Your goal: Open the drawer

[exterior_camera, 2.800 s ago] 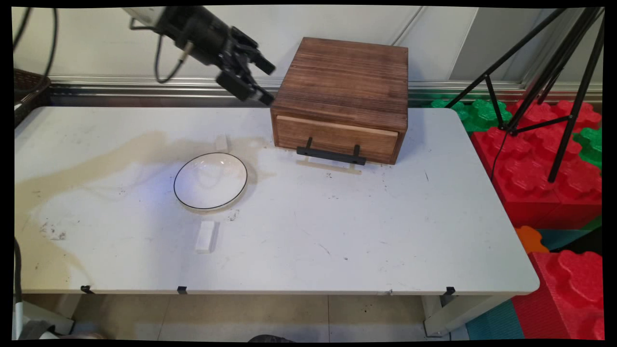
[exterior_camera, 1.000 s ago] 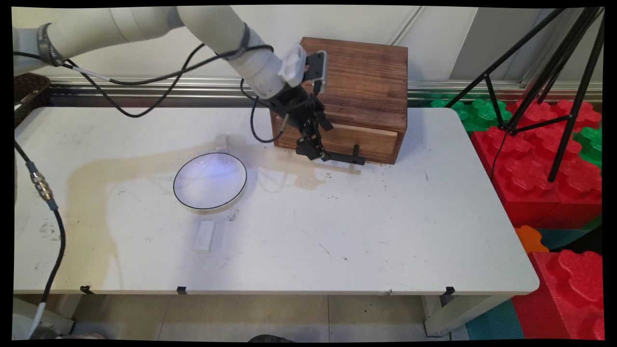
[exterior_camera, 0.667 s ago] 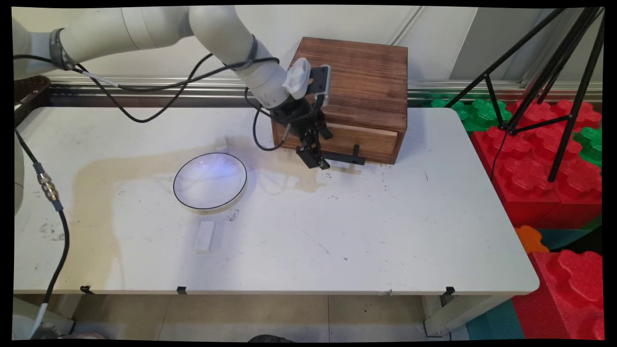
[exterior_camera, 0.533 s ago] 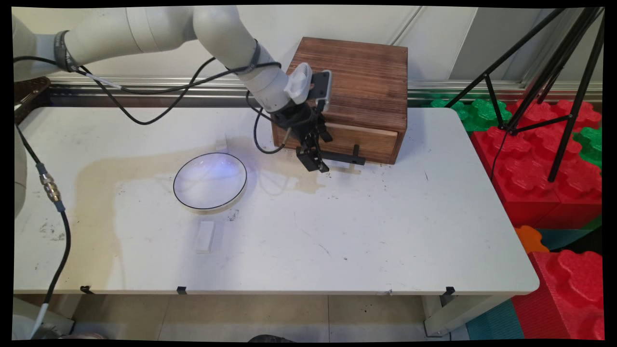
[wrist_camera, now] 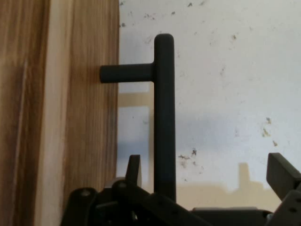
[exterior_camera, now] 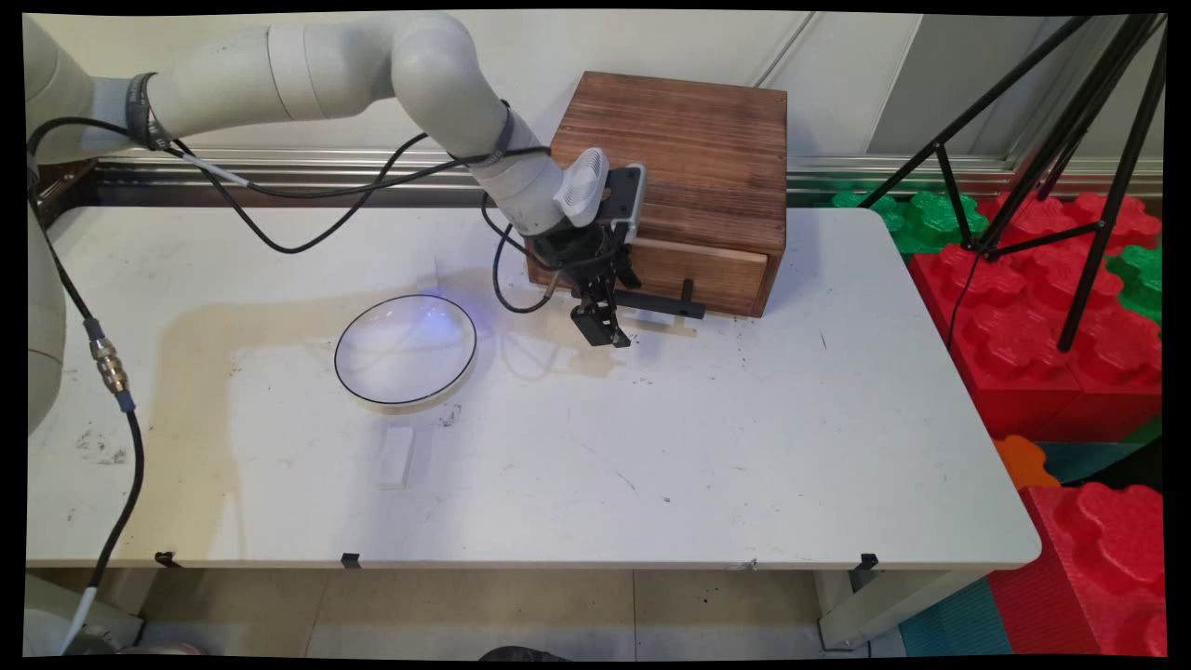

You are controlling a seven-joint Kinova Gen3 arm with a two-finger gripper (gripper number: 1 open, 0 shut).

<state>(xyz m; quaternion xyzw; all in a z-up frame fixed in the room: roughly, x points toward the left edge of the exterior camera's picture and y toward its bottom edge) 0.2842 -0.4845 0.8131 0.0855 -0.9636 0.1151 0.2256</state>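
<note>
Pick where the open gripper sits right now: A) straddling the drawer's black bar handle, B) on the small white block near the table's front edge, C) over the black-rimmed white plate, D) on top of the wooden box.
A: in the hand view the black bar handle runs up between the two spread fingers of the gripper, beside the wooden drawer front; in the main view the gripper is at the handle's left end.

The white arm (exterior_camera: 307,70) reaches in from the upper left, its wrist bent downward. Its black tool (exterior_camera: 603,330) points down, fingers (wrist_camera: 134,170) spread apart.
</note>
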